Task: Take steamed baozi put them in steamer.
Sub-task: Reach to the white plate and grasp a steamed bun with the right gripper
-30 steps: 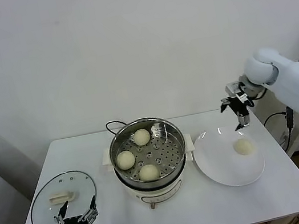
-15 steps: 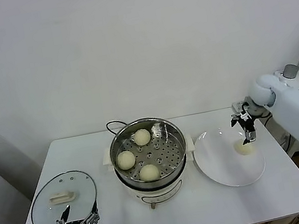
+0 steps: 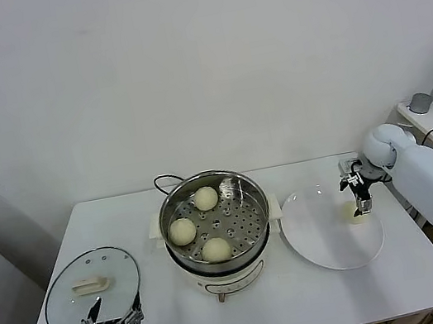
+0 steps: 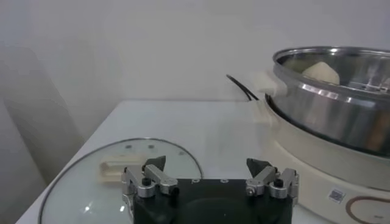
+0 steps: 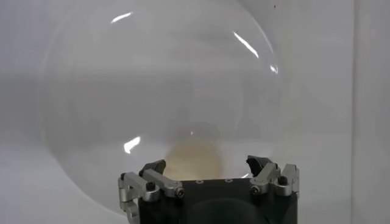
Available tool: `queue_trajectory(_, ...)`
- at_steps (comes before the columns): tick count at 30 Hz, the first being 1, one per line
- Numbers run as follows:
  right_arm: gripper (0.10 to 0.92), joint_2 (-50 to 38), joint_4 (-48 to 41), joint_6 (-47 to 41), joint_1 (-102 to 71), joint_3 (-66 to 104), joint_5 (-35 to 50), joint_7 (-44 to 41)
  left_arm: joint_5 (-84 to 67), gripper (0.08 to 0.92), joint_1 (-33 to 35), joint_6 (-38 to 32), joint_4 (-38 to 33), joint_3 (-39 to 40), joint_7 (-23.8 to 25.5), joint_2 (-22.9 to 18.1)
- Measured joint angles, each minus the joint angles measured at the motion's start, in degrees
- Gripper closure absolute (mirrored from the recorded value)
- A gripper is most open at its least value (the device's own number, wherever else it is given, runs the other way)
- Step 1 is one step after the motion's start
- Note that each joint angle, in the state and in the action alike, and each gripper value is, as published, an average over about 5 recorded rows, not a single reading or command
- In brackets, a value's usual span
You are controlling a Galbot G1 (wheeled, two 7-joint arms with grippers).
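Observation:
The steel steamer [image 3: 249, 191] stands mid-table and holds three cream baozi [image 3: 205, 198] [image 3: 182, 232] [image 3: 215, 249]. One more baozi [image 3: 352, 214] lies on the white plate [image 3: 323, 244] to its right. My right gripper [image 3: 360, 202] hangs open just over this bun. In the right wrist view the bun [image 5: 192, 159] shows between the spread fingertips [image 5: 155, 165] of that gripper [image 5: 206, 165], above the plate [image 5: 122, 91]. My left gripper [image 3: 110, 318] [image 4: 206, 163] rests open and empty at the table's front left. The steamer [image 4: 341, 109] with a bun [image 4: 323, 72] shows beyond it.
A round glass lid [image 3: 66, 310] [image 4: 73, 182] with a white handle lies flat at the front left, just behind the left gripper. A black cord [image 3: 163, 180] runs behind the cooker. The plate sits close to the table's right edge.
My right arm has lowered and the open gripper has come down to just above the plate's baozi. The left gripper has barely moved. All baozi stay where they were.

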Motion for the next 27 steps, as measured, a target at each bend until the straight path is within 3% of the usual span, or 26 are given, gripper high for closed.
queue_trajectory(27, 0.203, 1.55, -2.70, 0.00, -1.81, 1.21, -2.91, 1.08, 0.42, 0.177, -1.16, 0.29, 1.92, 0.42, 0.03, 0.51)
